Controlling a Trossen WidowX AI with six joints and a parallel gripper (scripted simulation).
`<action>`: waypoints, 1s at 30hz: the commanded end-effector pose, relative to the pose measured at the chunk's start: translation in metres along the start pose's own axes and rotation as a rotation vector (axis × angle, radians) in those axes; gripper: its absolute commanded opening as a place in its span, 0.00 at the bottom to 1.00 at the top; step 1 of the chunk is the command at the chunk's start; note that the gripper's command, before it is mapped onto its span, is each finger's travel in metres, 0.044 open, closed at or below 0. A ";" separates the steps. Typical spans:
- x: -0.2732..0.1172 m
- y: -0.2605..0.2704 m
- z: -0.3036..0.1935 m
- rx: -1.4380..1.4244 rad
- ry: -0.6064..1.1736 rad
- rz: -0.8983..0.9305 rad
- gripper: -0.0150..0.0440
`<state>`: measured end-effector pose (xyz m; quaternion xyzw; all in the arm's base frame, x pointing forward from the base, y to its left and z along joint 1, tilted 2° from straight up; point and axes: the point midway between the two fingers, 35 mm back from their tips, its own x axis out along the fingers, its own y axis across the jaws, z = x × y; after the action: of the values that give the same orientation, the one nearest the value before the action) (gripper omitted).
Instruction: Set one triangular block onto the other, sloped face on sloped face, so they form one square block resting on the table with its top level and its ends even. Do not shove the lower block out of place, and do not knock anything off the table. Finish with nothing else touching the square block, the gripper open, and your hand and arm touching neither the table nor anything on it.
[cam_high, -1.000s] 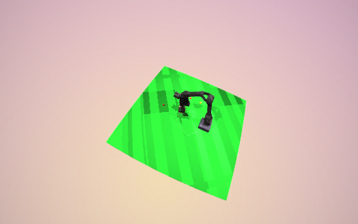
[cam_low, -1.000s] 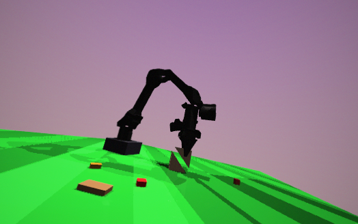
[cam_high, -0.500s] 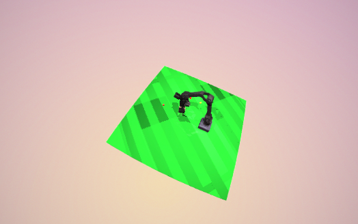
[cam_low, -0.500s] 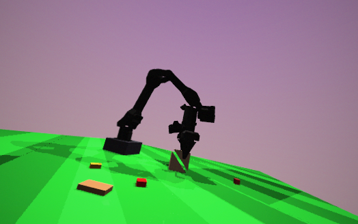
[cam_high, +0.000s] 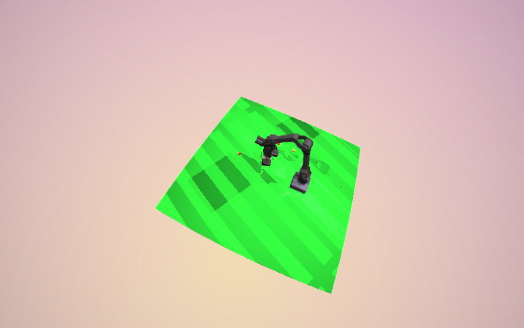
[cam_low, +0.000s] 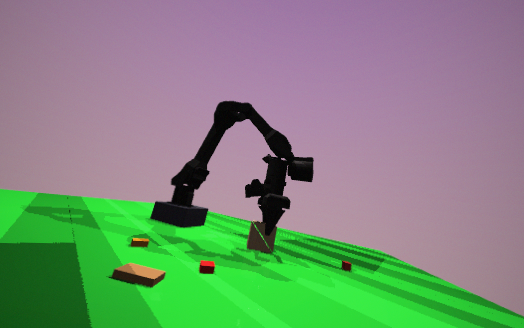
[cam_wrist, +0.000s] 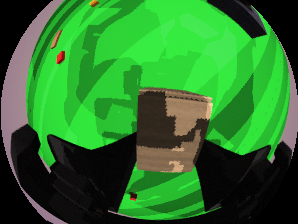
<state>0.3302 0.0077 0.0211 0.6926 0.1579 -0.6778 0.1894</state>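
The lower triangular block (cam_low: 255, 241) stands on the table, its sloped face turned up toward the other block. My gripper (cam_low: 270, 231) (cam_wrist: 166, 137) points down and is shut on the upper triangular block (cam_low: 271, 241) (cam_wrist: 172, 122), slope down. In the exterior view the two slopes run nearly parallel, with a thin green gap still showing between them. Together they outline almost a square. In the wrist view the held block covers nearly all of the lower one; only a thin strip shows past its far edge. Whether the ends are even is hard to tell. In the top view the arm mostly hides both blocks.
A flat tan slab (cam_low: 138, 274) (cam_wrist: 56, 39), an orange block (cam_low: 140, 242) (cam_wrist: 94, 3) and a red cube (cam_low: 207, 267) (cam_wrist: 60, 57) lie to one side. A dark red cube (cam_low: 346, 266) (cam_wrist: 133, 196) lies on the other side. The arm's base (cam_high: 299, 184) (cam_low: 179, 215) stands behind.
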 end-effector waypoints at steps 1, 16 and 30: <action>0.001 0.000 0.000 -0.003 -0.002 0.003 0.25; 0.001 0.000 0.001 -0.004 -0.003 0.003 0.25; 0.003 0.000 0.002 -0.004 -0.003 0.003 0.25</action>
<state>0.3294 0.0072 0.0187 0.6921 0.1580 -0.6782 0.1898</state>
